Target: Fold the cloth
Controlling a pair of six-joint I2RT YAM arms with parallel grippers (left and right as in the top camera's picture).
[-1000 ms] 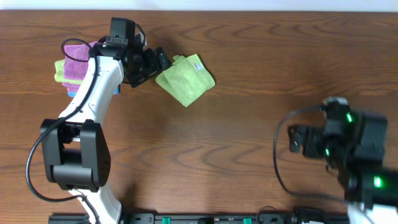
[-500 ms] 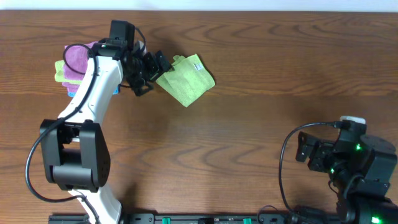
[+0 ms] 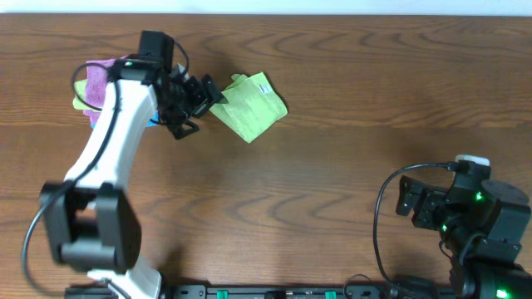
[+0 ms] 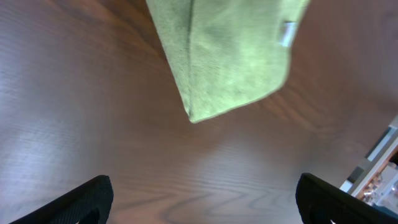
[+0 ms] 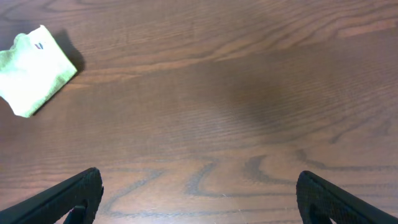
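A light green cloth (image 3: 249, 105) lies folded on the wooden table at the back left. It fills the top of the left wrist view (image 4: 230, 56) and sits small at the upper left of the right wrist view (image 5: 34, 71). My left gripper (image 3: 198, 106) is open and empty just left of the cloth, apart from it; its jaws (image 4: 202, 199) frame bare wood. My right gripper (image 3: 405, 202) is open and empty at the front right, far from the cloth; its jaws (image 5: 199, 193) frame bare wood.
A stack of folded cloths, purple (image 3: 96, 79) on top with green and blue beneath, lies at the back left, partly hidden by the left arm. The table's front edge and a rail (image 3: 274, 291) run along the bottom.
The left gripper has drawn back toward the front, away from the green cloth, which stays in place. The right arm pulled back toward the front right a second ago and has since held still.
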